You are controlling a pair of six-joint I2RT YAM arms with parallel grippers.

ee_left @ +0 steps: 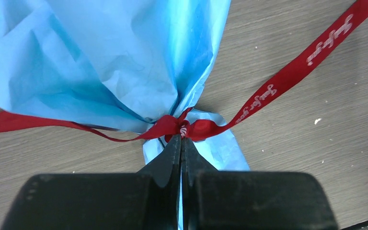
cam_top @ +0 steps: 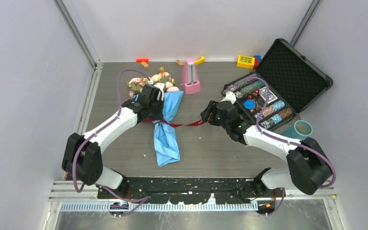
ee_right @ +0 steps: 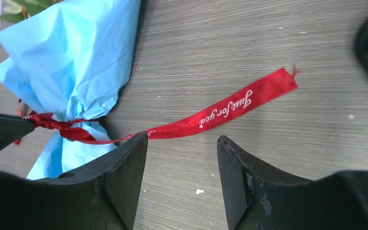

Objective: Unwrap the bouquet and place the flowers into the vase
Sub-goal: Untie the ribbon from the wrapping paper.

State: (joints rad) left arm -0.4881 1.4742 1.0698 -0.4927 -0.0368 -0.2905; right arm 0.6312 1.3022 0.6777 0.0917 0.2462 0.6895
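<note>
The bouquet (cam_top: 168,125) lies on the table in blue paper (ee_left: 124,62), its pink and peach flowers (cam_top: 148,82) at the far end. A red ribbon (cam_top: 188,123) is tied round the paper's waist, and its tail trails right. My left gripper (cam_top: 159,117) (ee_left: 182,137) is shut, its tips pinching the ribbon knot (ee_left: 175,127). My right gripper (cam_top: 205,116) (ee_right: 182,139) stands open well above the table. The lettered ribbon tail (ee_right: 220,112) lies just ahead of it, passing the tip of one finger (ee_right: 136,143). The teal vase (cam_top: 303,128) stands upright at the right.
An open black case of poker chips (cam_top: 268,98) sits behind the right arm, close to the vase. A pink metronome-shaped object (cam_top: 190,77) stands beside the flowers. Small toys (cam_top: 246,61) line the back wall. Grey walls close in both sides.
</note>
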